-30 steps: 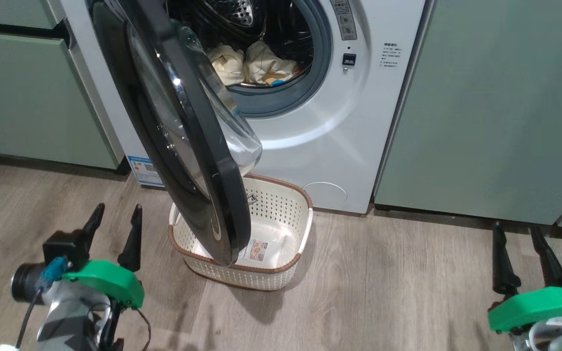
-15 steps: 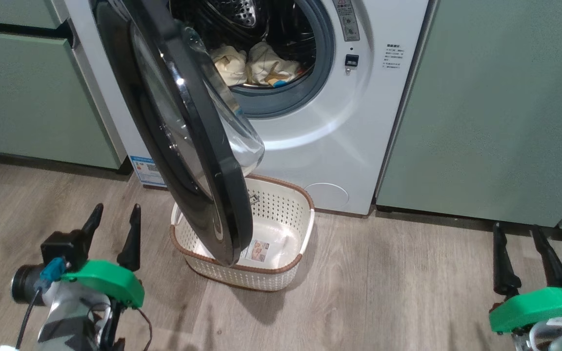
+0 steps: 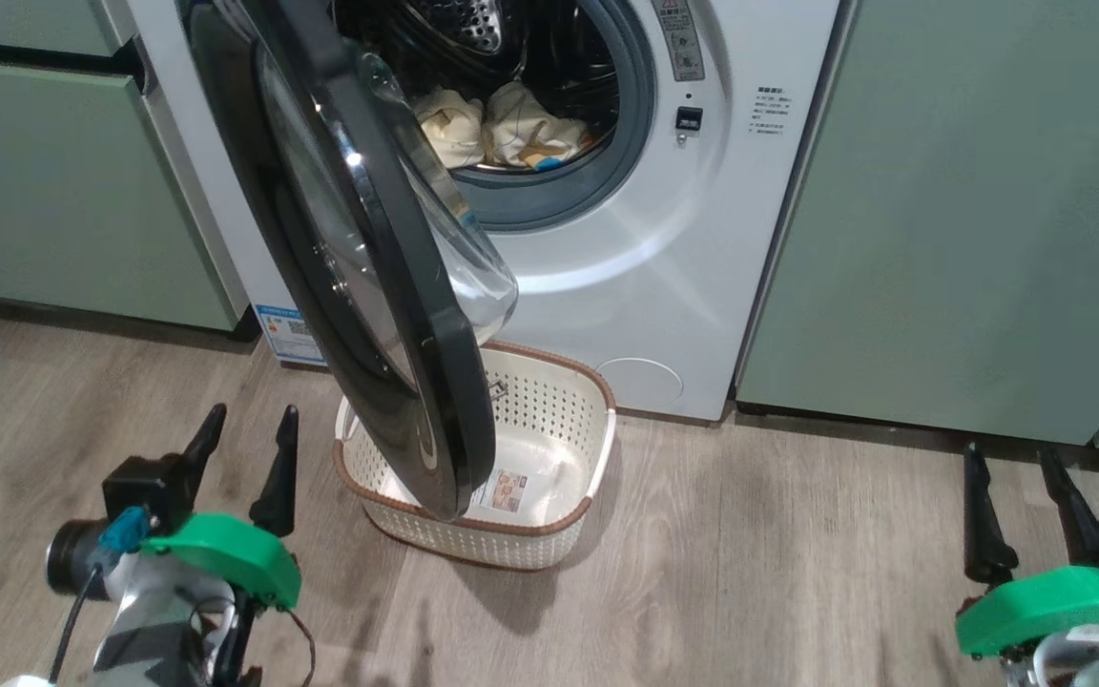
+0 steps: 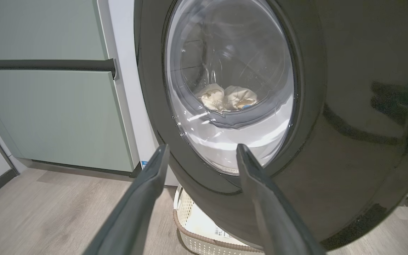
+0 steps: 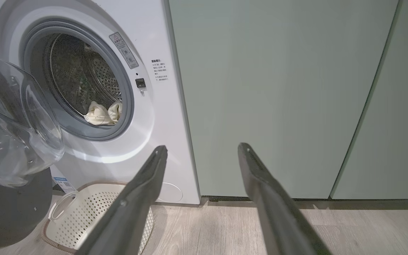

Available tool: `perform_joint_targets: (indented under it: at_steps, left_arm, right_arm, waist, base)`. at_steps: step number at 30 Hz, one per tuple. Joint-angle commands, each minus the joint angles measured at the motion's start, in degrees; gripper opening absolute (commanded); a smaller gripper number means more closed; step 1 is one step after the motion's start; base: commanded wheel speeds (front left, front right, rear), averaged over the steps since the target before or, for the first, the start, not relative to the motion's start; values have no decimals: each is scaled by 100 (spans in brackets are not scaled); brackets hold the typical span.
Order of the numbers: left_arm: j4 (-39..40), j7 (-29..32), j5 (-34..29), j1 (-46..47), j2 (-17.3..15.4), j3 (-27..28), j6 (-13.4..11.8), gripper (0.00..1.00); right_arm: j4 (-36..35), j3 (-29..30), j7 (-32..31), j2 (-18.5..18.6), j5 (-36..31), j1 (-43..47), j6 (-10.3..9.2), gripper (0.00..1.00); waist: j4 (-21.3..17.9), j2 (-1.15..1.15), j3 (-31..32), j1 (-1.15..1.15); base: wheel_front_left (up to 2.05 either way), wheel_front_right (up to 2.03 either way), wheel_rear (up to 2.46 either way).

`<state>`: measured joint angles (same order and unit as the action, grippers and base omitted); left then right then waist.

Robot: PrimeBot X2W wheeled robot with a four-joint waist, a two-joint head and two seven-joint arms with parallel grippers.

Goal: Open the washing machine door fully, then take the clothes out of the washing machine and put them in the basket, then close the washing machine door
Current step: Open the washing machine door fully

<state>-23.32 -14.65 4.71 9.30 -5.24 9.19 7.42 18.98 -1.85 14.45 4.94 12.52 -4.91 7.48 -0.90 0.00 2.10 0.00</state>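
Two long fingers of the left gripper (image 3: 254,412) stand spread and empty. It has edged to its right, closer to the washing machine door (image 3: 445,382), whose black rim hangs half-open just past its tips. I judge the door needs swinging wider next. The basket (image 3: 607,420) sits under the door's lower edge, partly overhung. Farther ahead, the clothes (image 3: 511,129) lie inside the washing machine (image 3: 645,277). The right gripper (image 3: 1007,450), also spread and empty, hovers well apart over open floor (image 3: 778,572).
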Motion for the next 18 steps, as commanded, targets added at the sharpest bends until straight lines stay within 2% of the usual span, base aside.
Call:
perform_joint_targets:
  at_steps: [1, 3, 4, 5, 6, 7, 8, 13, 18]
  left_arm:
    - [138, -35, 68, 140, -132, 154, 2, 100]
    - [123, -35, 107, 146, -145, 127, 3, 100]
    - [76, -35, 180, 152, -158, 97, 4, 62]
    - [59, -35, 264, 162, -162, 103, 4, 47]
    - [56, -35, 360, 176, -173, 144, 5, 37]
    - [55, -35, 452, 195, -195, 187, 5, 9]
    - [68, -35, 532, 226, -230, 230, 5, 0]
    - [281, -35, 875, 549, -439, 578, 6, 0]
    - [740, -25, 1111, 1106, -514, 806, -36, 0]
  right_arm:
    - [-151, -80, 54, 2, -57, -178, 1, 100]
    - [-132, -67, 54, -3, -66, -180, 1, 100]
    - [-113, -65, 54, -8, -69, -176, 1, 100]
    - [-103, -72, 54, -10, -64, -173, 1, 100]
    - [-94, -81, 54, -12, -60, -170, 1, 100]
    - [-88, -90, 54, -13, -58, -169, 1, 100]
    - [-84, -98, 54, -14, -56, -169, 1, 100]
    - [-86, -116, 55, -21, -58, -176, 1, 100]
    - [-89, -78, 55, -19, -51, -149, 1, 100]
  waist:
    - [-2, 0, -1, 0]
    - [-1, 0, -2, 0]
    - [-2, 0, 0, 0]
    - [-5, 0, 5, 0]
    - [-9, 0, 10, 0]
    - [-15, 0, 10, 0]
    - [-16, 0, 9, 0]
    - [-2, 0, -3, 0]
    - [63, 0, 2, 0]
  base:
    - [0, 0, 0]
    - [0, 0, 0]
    - [0, 0, 0]
    - [0, 0, 0]
    - [0, 0, 0]
    - [0, 0, 0]
    - [0, 0, 0]
    - [0, 0, 0]
    - [0, 0, 0]
